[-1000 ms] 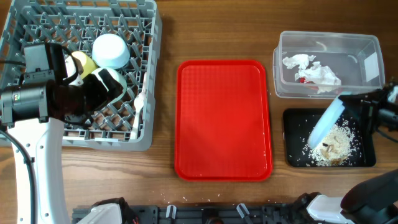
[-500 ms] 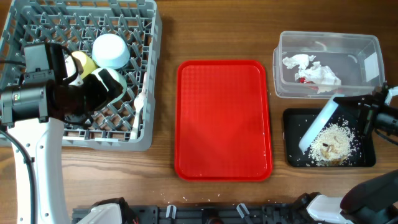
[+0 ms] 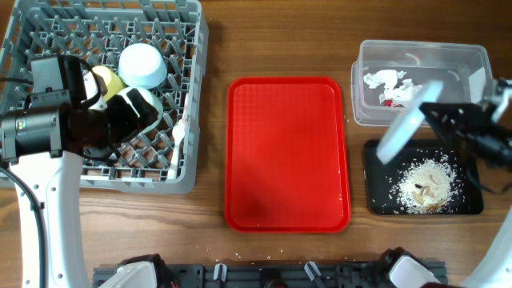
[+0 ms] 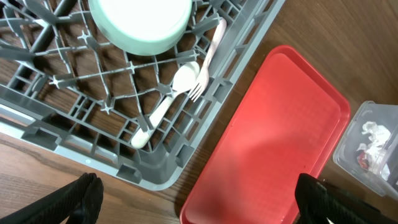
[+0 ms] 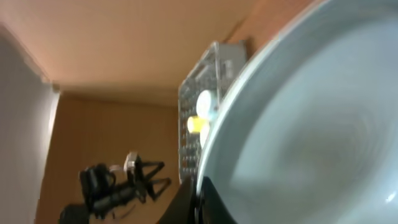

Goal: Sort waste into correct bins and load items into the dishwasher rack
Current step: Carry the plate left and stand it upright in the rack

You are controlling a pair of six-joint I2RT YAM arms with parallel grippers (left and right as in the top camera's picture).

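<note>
Grey plastic fills my far left: the dishwasher rack (image 3: 48, 32) sits at the table's (image 3: 216, 48) left edge. My left arm reaches across it from the left, forearm level. The left gripper (image 4: 199, 190) hovers above the rack's near right corner. Its fingers (image 4: 84, 196) are spread wide, with nothing between them. Under that arm the pale green bowl (image 4: 140, 22) rests upside down on the pegs. The pale blue bowl (image 3: 142, 64), also inverted, stands just behind it, and the yellow cup (image 3: 104, 78) is beside both. The fork (image 4: 208, 59) and spoon (image 4: 165, 99) lie together on the grid by the rack's right wall.

The red serving tray (image 3: 288, 152) occupies the middle.

Further right, the clear tub (image 3: 468, 58) holds the napkins (image 3: 386, 80) and the red-and-white wrapper (image 3: 389, 102). In front of it the black tray (image 3: 374, 160) carries the crumbs (image 3: 424, 184).

My right arm comes in from the right edge. The right gripper (image 3: 438, 112) is clamped on the rim of the pale blue plate (image 3: 404, 124). The plate is raised and tipped steeply on edge above the line where tub and tray meet.
</note>
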